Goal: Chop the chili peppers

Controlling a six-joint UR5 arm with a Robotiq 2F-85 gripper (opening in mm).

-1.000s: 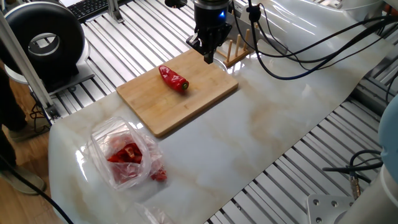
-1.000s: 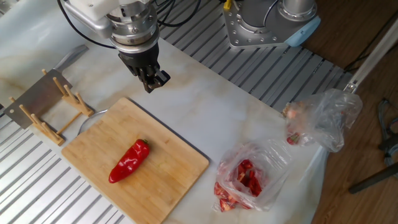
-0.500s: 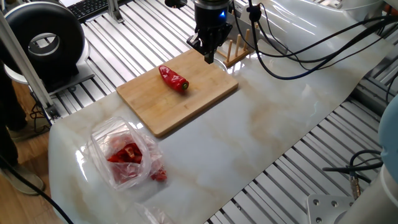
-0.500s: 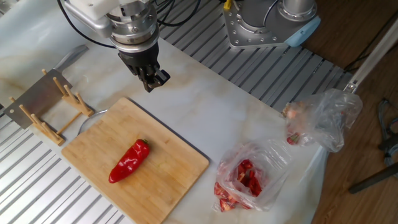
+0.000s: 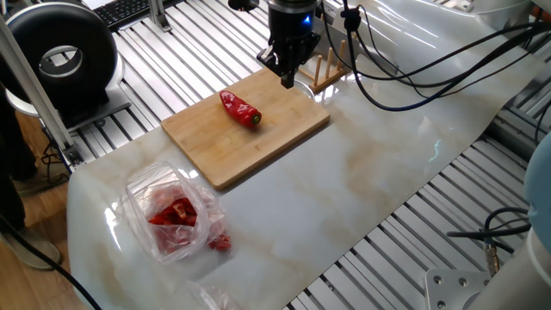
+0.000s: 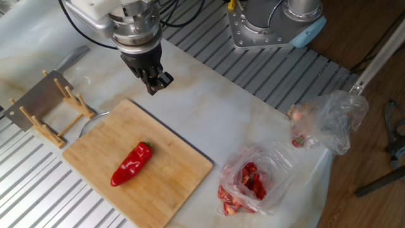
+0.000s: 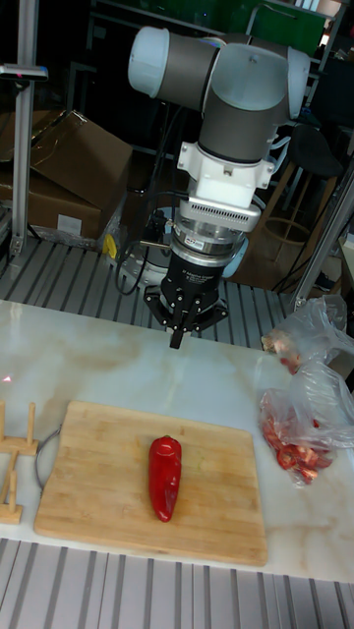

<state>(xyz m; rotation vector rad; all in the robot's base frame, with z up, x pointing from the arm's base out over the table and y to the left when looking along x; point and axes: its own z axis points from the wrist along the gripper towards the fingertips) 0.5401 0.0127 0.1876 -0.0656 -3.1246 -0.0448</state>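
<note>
Chili pepper (image 6: 131, 164) lying whole on the bamboo cutting board (image 6: 177, 180), glossy red, near the middle of the board, its small green stem end just visible in one fixed view (image 5: 240, 109). From the tall fixed view the chili (image 7: 164, 477) runs lengthwise toward the board's front edge, and the board (image 7: 98, 462) sits close to the front edge of the marble bench (image 6: 215, 107).

Up above, the gripper (image 6: 154, 82) hangs in the air beyond the board's far edge, well apart from the chili and touching nothing. Its fingertips look pressed together, nothing between them; the tall fixed view shows the same, the gripper (image 7: 178, 336) tapering to a narrow point over bare marble.

At the board's left corner, seen from the tall fixed view, a wooden rack (image 6: 60, 111) stands just beside the board, and a flat grey blade (image 6: 35, 101) leans in it. Over at the bench's right end, a see-through plastic bag (image 6: 256, 180) holds red pieces, right beside the board, and a few red bits (image 5: 219, 243) lie on the marble just beside it. A second crumpled bag (image 6: 329, 120) sits at the bench's edge behind the first.
</note>
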